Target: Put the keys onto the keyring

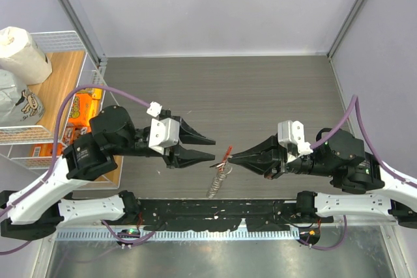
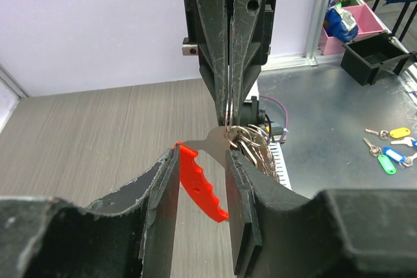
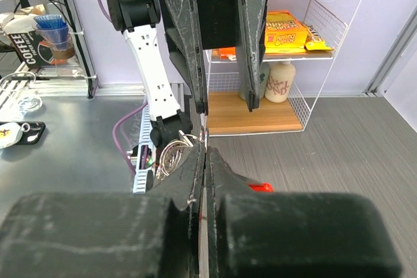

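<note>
My right hand [image 1: 233, 155] is clenched on the keyring [image 1: 221, 172] at its metal loops and holds it in the air between the two arms; the red strip [image 2: 199, 187] points toward the back, and the silvery coil [image 2: 251, 142] hangs below, toward the bench [image 1: 273, 89]. The left hand is released, jaws apart, with the red strip lying just beyond its fingertips [image 2: 156, 193]; whether it touches the nearer one I cannot tell. A flat silver tongue [image 2: 207, 140] joins strip to loops; whether this is the key I cannot tell, and no black-headed key shows apart from the bundle. Judged step: taking a second hold so that a loop can be worked open. To do it well, close the left hand squarely on the strip near the loops, hold the right grip firm, and twist only once both holds are sure. Spare tagged keys [image 2: 389, 151] lie well apart on the metal surface beyond
</note>
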